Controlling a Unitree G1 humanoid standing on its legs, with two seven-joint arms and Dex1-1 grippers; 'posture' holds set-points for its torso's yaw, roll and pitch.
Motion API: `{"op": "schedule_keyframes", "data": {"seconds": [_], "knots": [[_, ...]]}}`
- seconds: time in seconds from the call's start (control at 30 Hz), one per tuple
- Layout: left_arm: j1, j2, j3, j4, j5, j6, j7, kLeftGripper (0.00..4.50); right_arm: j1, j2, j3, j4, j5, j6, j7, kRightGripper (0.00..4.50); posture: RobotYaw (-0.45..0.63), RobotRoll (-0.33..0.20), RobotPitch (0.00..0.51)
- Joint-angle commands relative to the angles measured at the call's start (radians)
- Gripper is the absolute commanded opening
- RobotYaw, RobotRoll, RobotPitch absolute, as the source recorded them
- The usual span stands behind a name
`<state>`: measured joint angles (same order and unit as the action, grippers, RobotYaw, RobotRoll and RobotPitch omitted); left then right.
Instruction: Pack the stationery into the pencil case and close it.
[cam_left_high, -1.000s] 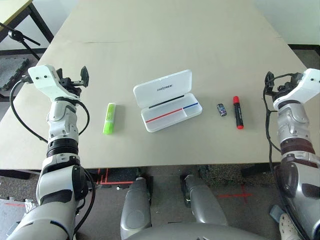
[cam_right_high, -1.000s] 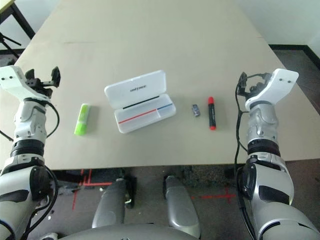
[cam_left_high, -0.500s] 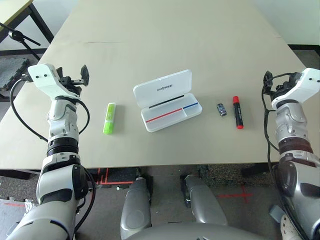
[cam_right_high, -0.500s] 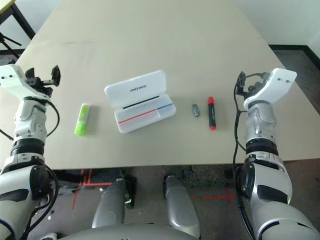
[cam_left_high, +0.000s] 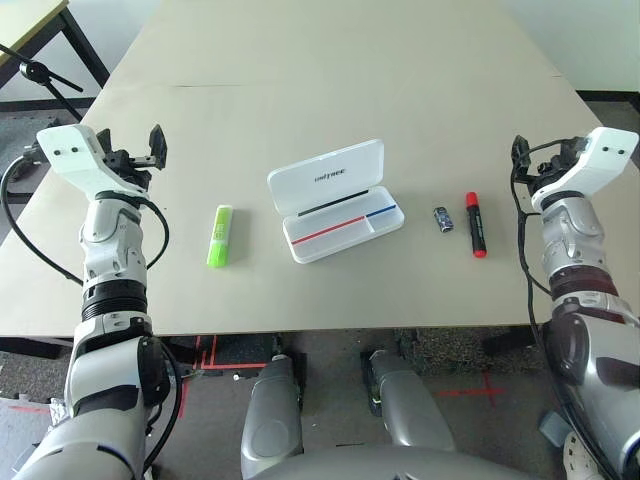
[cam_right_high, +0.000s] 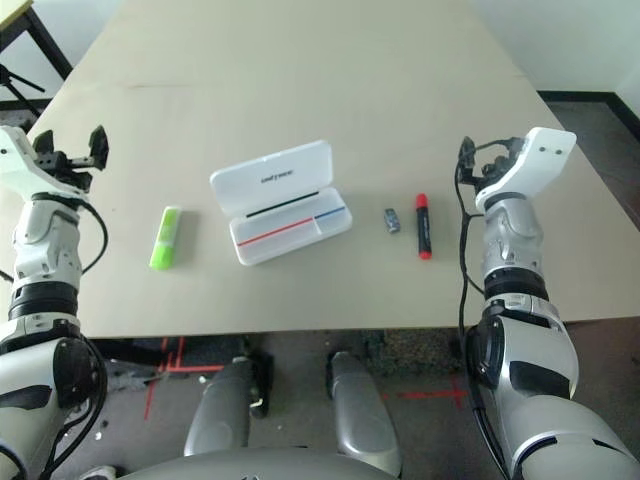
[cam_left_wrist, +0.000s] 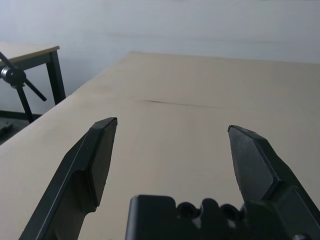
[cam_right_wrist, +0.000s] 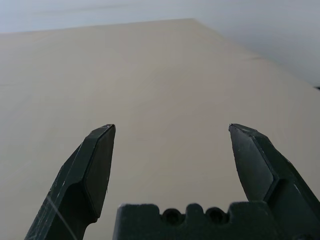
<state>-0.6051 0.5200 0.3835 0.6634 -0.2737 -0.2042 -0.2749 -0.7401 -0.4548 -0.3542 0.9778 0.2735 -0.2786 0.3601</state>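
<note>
The white pencil case (cam_left_high: 335, 202) lies open at the table's middle, its lettered lid folded back and red and blue stripes showing inside. A lime-green highlighter (cam_left_high: 219, 236) lies to its left. To its right sit a tiny dark bluish block (cam_left_high: 443, 219) and a black marker with red ends (cam_left_high: 475, 224). My left gripper (cam_left_wrist: 170, 135) hangs open above the table's left part, well left of the highlighter. My right gripper (cam_right_wrist: 170, 140) hangs open above the right edge, right of the marker. Neither holds anything.
The beige table (cam_left_high: 340, 80) stretches far back behind the case. A dark-legged stand and another table corner (cam_left_high: 40, 60) sit off the left side. The floor (cam_left_high: 470, 380) shows below the front edge.
Both raised arms have shifted slightly: the left gripper moved a little further left, the right gripper a little inward. The stationery and case have not moved.
</note>
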Motion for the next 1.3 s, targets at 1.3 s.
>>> {"op": "schedule_keyframes", "data": {"seconds": [1.3], "knots": [[0.403,0.183,-0.213,-1.075,-0.425,0.847,-0.508,4.48,0.199,-0.165,0.309,-0.572,0.051,0.529,0.831,4.5,0.01,0.0,0.164]]}}
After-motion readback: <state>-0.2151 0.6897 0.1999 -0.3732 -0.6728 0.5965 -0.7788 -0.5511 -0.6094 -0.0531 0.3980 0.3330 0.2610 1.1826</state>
